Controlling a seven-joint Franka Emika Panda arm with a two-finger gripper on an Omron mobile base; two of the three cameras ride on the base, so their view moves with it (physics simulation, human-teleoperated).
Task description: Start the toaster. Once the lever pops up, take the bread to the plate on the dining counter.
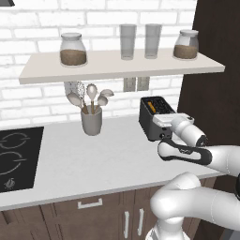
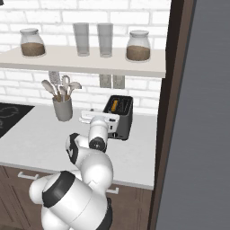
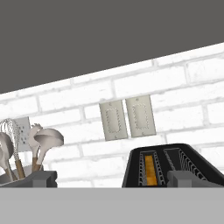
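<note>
Hand view shows the claw (image 3: 111, 178) spread fully wide and holding nothing — its tips straddle empty air just before the toaster (image 3: 173, 166). Bread (image 3: 150, 169) sits down in the left slot; toaster stands near the table's (image 1: 93, 159) back right corner.

toaster (image 1: 151, 116) front hidden behind the arm, cooktop (image 1: 14, 159) cut by left edge

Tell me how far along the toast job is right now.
Early stage. Done: the bread sits down in one slot of the toaster on the worktop. In hand: the gripper hangs open just in front of the toaster, holding nothing; whether the lever has been pressed I cannot tell. Left: start it if needed, wait for the pop, lift the bread out and carry it to the plate.
</note>
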